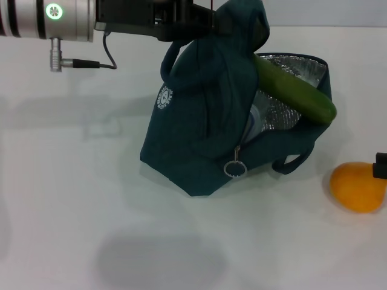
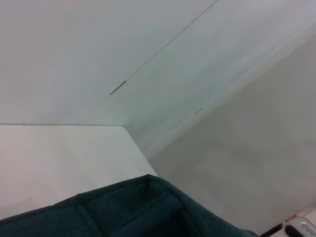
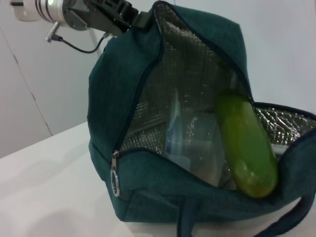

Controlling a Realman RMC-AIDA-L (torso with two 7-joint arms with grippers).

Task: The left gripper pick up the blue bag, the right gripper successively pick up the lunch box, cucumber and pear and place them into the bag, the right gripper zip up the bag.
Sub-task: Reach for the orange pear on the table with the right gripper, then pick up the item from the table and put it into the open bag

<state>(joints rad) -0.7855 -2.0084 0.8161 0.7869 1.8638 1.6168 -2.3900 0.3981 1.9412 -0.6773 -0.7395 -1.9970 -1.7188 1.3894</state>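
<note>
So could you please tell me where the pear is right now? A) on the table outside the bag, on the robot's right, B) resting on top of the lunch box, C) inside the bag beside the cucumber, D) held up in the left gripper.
A: the pear sits on the table outside the bag, while the cucumber leans in the bag's opening.

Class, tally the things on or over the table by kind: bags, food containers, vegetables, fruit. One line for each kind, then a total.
Bags: 1, the blue bag, held up by the left gripper
Food containers: 1, the lunch box inside the bag
Vegetables: 1, the cucumber sticking out of the bag
Fruit: 1, the pear on the table
Total: 4
</note>
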